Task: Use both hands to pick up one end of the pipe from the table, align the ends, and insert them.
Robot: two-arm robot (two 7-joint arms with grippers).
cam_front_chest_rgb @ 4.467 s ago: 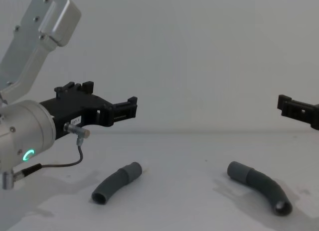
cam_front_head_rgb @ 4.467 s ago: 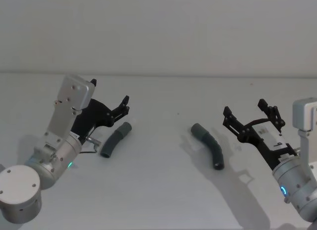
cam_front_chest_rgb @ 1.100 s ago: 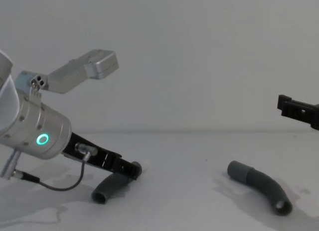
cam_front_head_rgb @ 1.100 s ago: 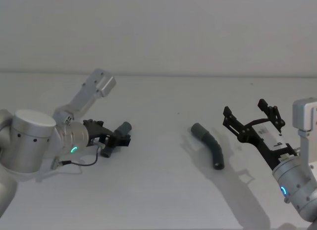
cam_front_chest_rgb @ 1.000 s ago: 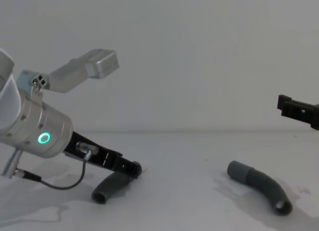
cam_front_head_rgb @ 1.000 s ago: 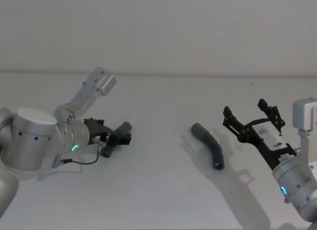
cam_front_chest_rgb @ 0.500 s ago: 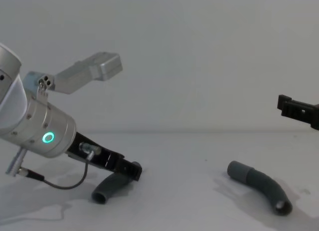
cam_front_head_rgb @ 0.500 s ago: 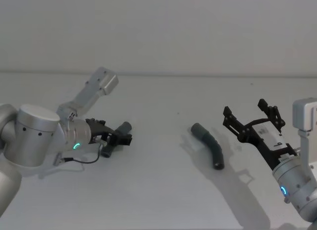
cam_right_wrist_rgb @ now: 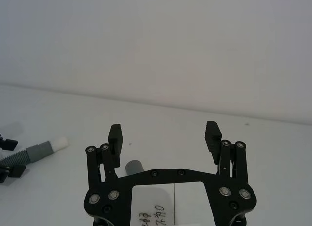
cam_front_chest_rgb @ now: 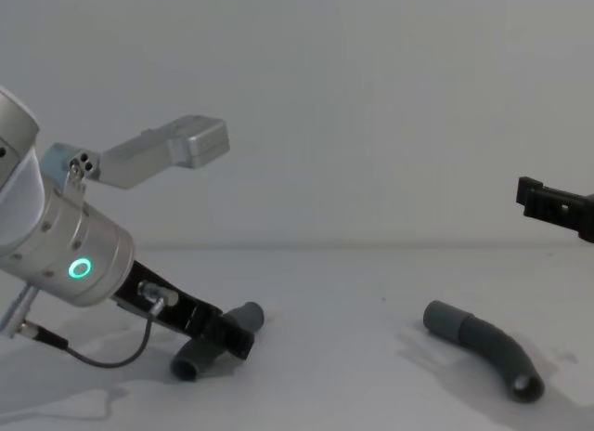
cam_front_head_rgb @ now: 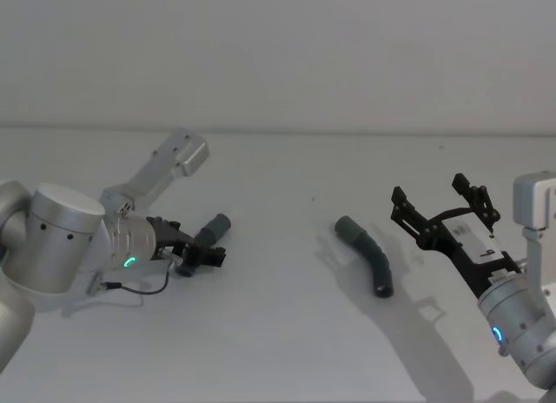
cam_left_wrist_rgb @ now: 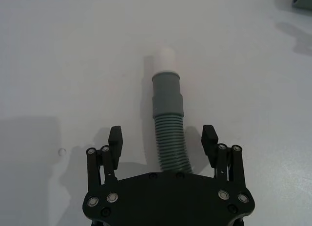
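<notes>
The left pipe piece (cam_front_head_rgb: 214, 227) is lying centre-left in the head view on the table (cam_front_head_rgb: 278, 333), its cuff (cam_left_wrist_rgb: 167, 94) pointing away. The left gripper (cam_left_wrist_rgb: 163, 138), having sunk lower, is now straddling the ribbed body, jaws apart, so closing looks next. The right pipe piece (cam_front_head_rgb: 369, 251) is lying centre-right, and the right gripper (cam_front_head_rgb: 430, 190) is hovering spread beside it.

**Black, Greys and Two Small Lights**

The left gripper (cam_left_wrist_rgb: 163, 138) and right gripper (cam_front_head_rgb: 429, 188) were seen to be black. Both were carried on silver-grey arms. A green ring (cam_front_chest_rgb: 81, 268) was lit at nine o'clock in the chest view, and a blue glow (cam_front_head_rgb: 498, 335) at four o'clock in the head view. The left hose piece (cam_left_wrist_rgb: 171, 145) was ribbed dark grey, with a mid-grey cuff (cam_left_wrist_rgb: 168, 94) and a white tip (cam_left_wrist_rgb: 165, 58). The right hose piece (cam_front_head_rgb: 375, 262) was dark grey. The table (cam_front_head_rgb: 278, 333) was plain pale grey.
</notes>
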